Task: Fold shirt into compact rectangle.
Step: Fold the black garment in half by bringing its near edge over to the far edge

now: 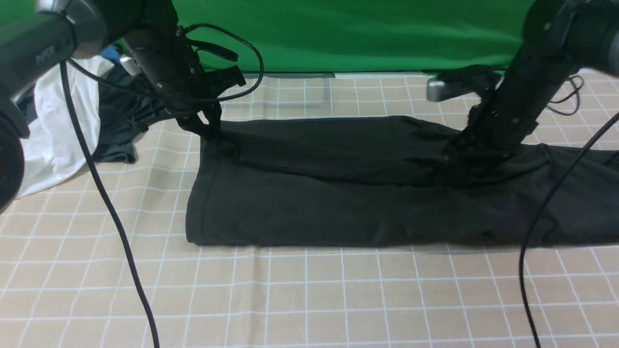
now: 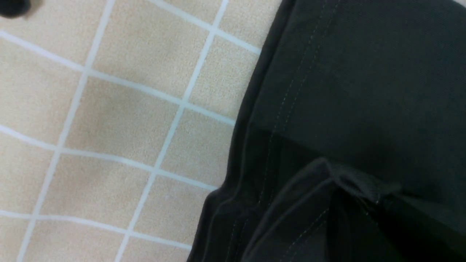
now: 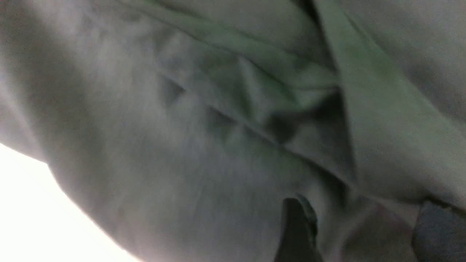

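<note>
Left tool point(image 1: 213, 138) pinches the far left corner of the large black cotton T-shirt point(image 1: 314, 193); right tool point(image 1: 465, 166) stands open on it.

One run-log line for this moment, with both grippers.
shirt: long folded strip on table | left gripper: shut on its far-left corner | right gripper: open, down on shirt

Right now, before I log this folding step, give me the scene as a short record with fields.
shirt: black, folded into a long band on the checked cloth
left gripper: shut on the shirt's far left corner
right gripper: open, down on the shirt's right part
other items: white garment and dark grey garment, far left
fold progress: not yet a compact rectangle
</note>
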Robot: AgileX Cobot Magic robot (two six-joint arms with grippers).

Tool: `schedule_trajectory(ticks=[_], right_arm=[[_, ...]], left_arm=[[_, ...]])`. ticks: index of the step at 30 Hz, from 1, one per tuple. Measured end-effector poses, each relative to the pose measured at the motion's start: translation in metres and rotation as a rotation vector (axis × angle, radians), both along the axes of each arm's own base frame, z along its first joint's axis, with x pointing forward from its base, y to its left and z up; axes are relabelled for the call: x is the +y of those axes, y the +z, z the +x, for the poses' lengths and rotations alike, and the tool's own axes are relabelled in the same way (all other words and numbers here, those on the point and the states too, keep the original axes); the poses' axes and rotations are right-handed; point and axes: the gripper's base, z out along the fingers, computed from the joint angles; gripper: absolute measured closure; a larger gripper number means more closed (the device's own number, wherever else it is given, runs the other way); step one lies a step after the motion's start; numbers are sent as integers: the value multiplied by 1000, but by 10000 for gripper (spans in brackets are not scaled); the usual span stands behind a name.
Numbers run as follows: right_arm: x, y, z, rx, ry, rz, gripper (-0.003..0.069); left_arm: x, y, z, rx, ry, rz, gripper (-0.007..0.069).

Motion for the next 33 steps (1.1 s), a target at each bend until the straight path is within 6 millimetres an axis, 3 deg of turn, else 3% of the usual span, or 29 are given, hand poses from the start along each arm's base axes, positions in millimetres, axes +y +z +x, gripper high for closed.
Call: schedule_trajectory(ticks=[7,9,11,12,16,27,33], right_arm=[[3,-14,9,-69,-62,-67,209],[3,-19,13,-100,-66,-65,269],[4,-20,17,-138,-65,-58,403],[5,-19,20,-168,-62,-52,514],[4,-17,25,-215,-51,-53,615],[-13,12,41,-286,-81,-58,620],[-12,25,49,-359,-84,-45,620]], left_arm=[[0,0,-1,13,-5,-1,594],[-1,0,-1,13,-8,-4,594],[-1,0,-1,13,-7,-7,594],[-1,0,-1,14,-7,-14,594],[-2,0,-2,17,-7,-26,594],[-3,32,5,-50,3,-48,594],[-1,38,10,-108,35,-50,594]])
